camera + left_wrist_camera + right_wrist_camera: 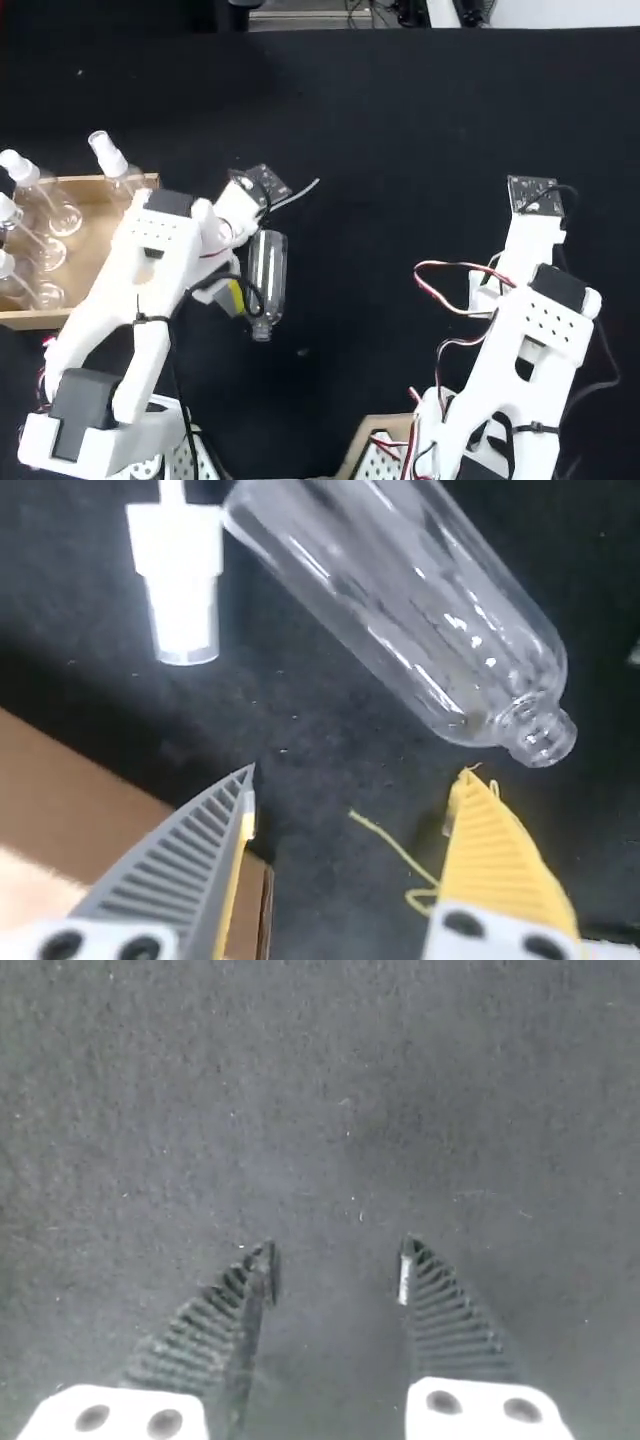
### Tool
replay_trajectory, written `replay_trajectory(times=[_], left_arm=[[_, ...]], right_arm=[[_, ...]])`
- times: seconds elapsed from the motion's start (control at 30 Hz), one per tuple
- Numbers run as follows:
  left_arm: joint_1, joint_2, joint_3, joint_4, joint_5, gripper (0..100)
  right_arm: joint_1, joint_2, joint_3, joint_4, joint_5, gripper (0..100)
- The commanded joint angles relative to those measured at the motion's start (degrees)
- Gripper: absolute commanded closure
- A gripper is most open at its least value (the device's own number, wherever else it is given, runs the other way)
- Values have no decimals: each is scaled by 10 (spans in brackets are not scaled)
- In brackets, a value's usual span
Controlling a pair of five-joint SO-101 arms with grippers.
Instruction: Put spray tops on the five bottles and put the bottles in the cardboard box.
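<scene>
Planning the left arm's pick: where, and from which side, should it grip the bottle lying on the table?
Probably the bottle at mid-body, from above, the left gripper straddling its round width. It lies on its side, and its bare neck should stay free for the spray top.

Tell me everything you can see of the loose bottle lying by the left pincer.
The bottle is clear plastic, with a bare threaded neck, uncapped. It lies on its side on the black table, outside the box. The open left pincer hangs near its neck, not touching. A loose spray top lies beside it.
</scene>
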Motion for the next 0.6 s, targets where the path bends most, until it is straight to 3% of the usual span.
replay_trajectory(times=[0.0, 0.3, 0.43, 0.57], left_arm=[[48, -3, 24, -60, 47, 718], [217, -3, 39, -182, 214, 718], [243, -3, 38, -240, 263, 717], [238, -4, 4, -182, 235, 717]], right_arm=[[4, -24, -7, -8, 4, 828], [9, -24, -7, -11, 4, 828], [20, -24, -6, -11, 4, 828], [57, -21, -12, -19, 29, 828]])
